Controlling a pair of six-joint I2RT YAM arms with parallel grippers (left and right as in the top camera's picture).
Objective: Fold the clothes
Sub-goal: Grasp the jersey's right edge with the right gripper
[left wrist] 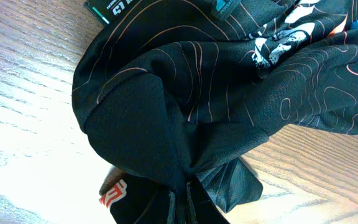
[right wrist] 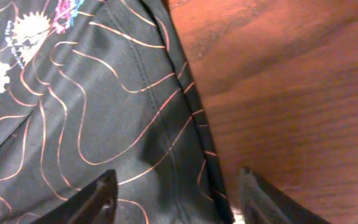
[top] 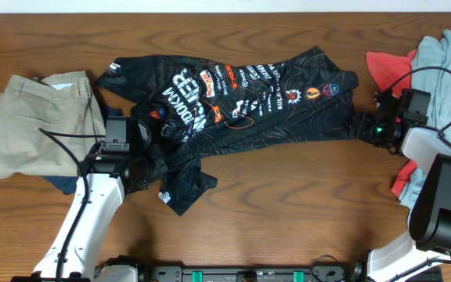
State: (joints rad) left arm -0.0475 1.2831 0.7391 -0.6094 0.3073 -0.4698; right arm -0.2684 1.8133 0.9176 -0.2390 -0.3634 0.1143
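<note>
Currently, the left gripper (left wrist: 182,202) is clenched on a gathered fold of the black short-sleeved sports jersey (left wrist: 229,106). In the left wrist view the mesh cloth draws in to a tight pinch between the dark fingers (left wrist: 171,208) at the bottom edge. Creases fan upward from that pinch. A lower fold just beside it bears a red and white logo (left wrist: 114,194).

The right gripper (right wrist: 179,199) is released. Its two dark fingers (right wrist: 101,199) stand wide apart, and the stitched hem of the jersey lies flat between them on the brown wooden table (right wrist: 303,93). Neither finger can be seen pressing the cloth.

From overhead, the jersey (top: 241,98) lies spread lengthwise across the middle of the table (top: 288,211), printed side up. It carries thin orange contour lines and white, red and orange sponsor logos. The left gripper (top: 149,166) holds it at the near left part, just beside a sleeve (top: 185,188) that points toward the front edge. The right gripper (top: 355,125) sits at the garment's right end.

Other garments lie directly on the table:
- A folded pair of khaki trousers (top: 34,125) lies at the left, just beside the jersey.
- A dark navy cloth (top: 65,184) shows under the near edge of the trousers.
- A loose heap of red cloth (top: 386,63) and grey-blue cloth (top: 449,55) lies at the far right, behind the right arm.
</note>
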